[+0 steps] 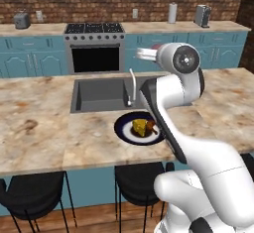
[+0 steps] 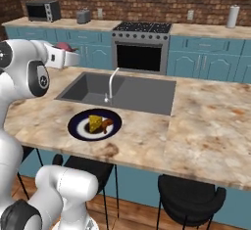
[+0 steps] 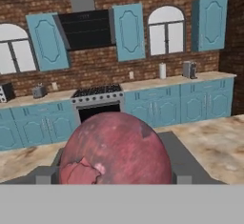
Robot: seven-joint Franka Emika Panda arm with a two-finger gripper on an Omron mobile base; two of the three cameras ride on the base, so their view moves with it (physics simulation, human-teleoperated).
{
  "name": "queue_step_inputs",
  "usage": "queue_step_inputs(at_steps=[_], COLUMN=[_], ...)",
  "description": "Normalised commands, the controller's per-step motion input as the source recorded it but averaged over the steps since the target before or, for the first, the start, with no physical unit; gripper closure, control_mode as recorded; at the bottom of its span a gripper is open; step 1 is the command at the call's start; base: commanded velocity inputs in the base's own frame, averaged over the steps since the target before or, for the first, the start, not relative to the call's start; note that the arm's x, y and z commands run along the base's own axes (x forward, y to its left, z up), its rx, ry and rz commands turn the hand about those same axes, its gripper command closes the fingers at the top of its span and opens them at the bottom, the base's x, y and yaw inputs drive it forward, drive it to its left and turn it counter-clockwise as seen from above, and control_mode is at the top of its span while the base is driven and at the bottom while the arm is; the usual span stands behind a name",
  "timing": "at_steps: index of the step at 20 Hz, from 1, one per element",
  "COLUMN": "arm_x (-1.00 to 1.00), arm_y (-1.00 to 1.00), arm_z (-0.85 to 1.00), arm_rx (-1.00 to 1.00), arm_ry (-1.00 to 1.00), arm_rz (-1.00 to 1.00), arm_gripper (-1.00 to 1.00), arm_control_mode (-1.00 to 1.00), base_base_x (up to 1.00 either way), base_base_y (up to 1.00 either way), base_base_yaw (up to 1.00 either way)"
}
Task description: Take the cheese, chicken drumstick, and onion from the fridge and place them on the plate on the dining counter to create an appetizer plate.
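My gripper (image 1: 149,53) hangs high over the dining counter (image 1: 39,128), shut on the pinkish-red onion (image 1: 157,46). In the hand view the onion (image 3: 116,149) bulges large between the jaws and the fingertips show on both sides of it. From the right base view the onion (image 2: 62,46) peeks over the white hand (image 2: 66,57), left of the sink. The dark-blue plate (image 1: 121,128) lies on the counter just in front of the sink, below and nearer than the gripper. On it sit the yellow cheese wedge (image 1: 140,127) and, touching its right side, the brown chicken drumstick (image 1: 151,126). The fridge is out of view.
A grey inset sink (image 1: 99,95) with a curved faucet (image 1: 131,86) lies behind the plate. Black stools (image 1: 34,190) stand under the counter's near edge. Across the aisle, a steel oven (image 1: 95,53) and teal cabinets line the brick wall.
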Motion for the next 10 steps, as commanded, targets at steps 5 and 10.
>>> queue_step_inputs(at_steps=[5, 10], arm_x=[0.04, 0.00], arm_y=[0.06, 0.11], arm_z=[0.00, -0.09], arm_rx=[0.00, 0.00], arm_ry=[0.15, 0.31], arm_rz=[-0.03, 0.00], arm_gripper=[1.00, 1.00], arm_control_mode=[-1.00, -1.00], base_base_x=[0.07, 0.00], base_base_y=[0.05, 0.00], base_base_yaw=[-0.03, 0.00])
